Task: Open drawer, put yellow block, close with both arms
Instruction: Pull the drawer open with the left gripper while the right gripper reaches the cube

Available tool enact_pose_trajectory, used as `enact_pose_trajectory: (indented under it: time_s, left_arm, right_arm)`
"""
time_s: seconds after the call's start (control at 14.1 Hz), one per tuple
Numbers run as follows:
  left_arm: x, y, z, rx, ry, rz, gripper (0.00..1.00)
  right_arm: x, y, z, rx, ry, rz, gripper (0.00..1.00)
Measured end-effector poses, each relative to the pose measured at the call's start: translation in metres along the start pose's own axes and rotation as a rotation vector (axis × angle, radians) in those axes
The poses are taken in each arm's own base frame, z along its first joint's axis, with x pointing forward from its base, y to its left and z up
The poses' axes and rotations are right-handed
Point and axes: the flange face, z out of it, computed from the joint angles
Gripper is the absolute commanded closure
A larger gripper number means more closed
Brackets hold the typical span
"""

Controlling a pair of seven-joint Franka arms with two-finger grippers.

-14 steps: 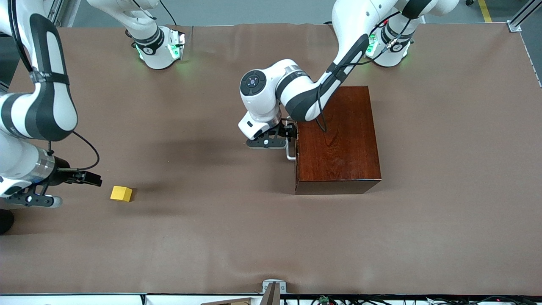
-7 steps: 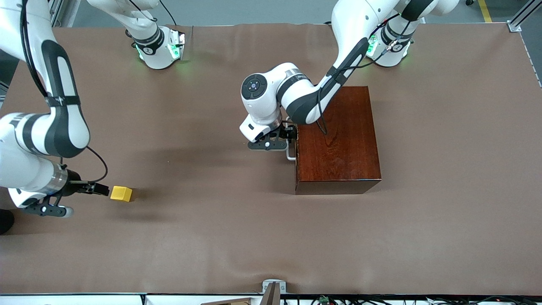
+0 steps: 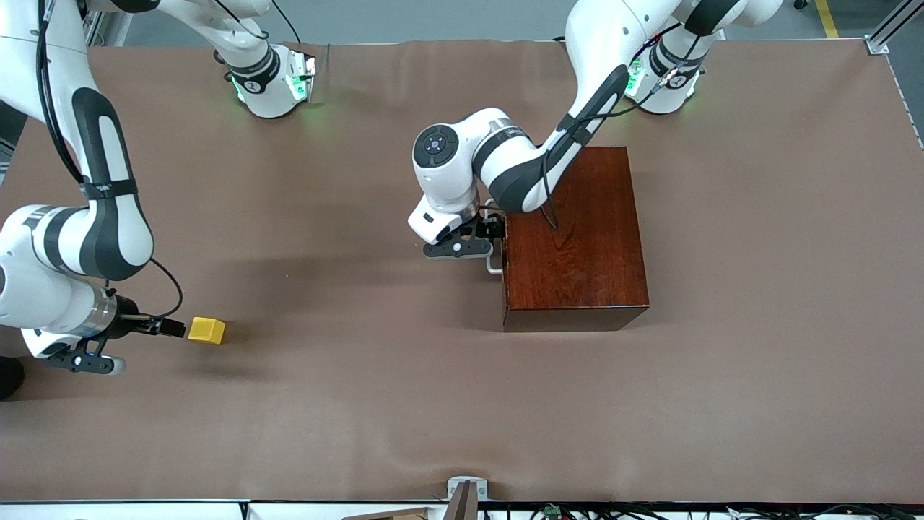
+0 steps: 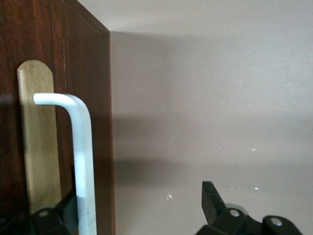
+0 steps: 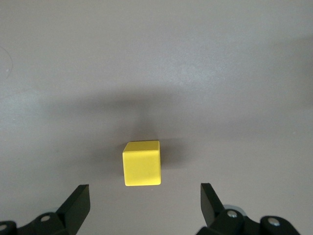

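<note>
The dark mahogany box (image 3: 577, 238) stands mid-table with its drawer shut. The drawer's white bar handle (image 3: 493, 264) faces the right arm's end of the table. My left gripper (image 3: 497, 231) is at that handle, open. In the left wrist view the handle (image 4: 83, 156) passes between the fingers, close against one finger (image 4: 66, 213), and the gripper's middle (image 4: 142, 200) is beside the drawer front (image 4: 54, 54). The yellow block (image 3: 206, 330) lies on the table. My right gripper (image 3: 172, 328) is open, still well above the block (image 5: 142, 163), fingertips (image 5: 80, 196) not around it.
The brown table cover (image 3: 404, 404) spreads wide around the box and the block. The right arm's elbow hangs over the table edge at its own end. A small metal bracket (image 3: 465, 490) sits at the table edge nearest the front camera.
My right gripper has come down and moved toward the yellow block, but its tips are still well above it. My left gripper has shifted only slightly at the handle.
</note>
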Motion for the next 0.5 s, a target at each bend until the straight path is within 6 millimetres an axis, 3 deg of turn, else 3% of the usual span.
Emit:
enact_pose_trajectory:
  time_s: [0.5]
  left_arm:
    - [-0.010, 0.027, -0.009, -0.097, 0.052, 0.014, 0.00]
  right_arm:
    - [-0.002, -0.009, 0.032, 0.000, -0.050, -0.014, 0.00]
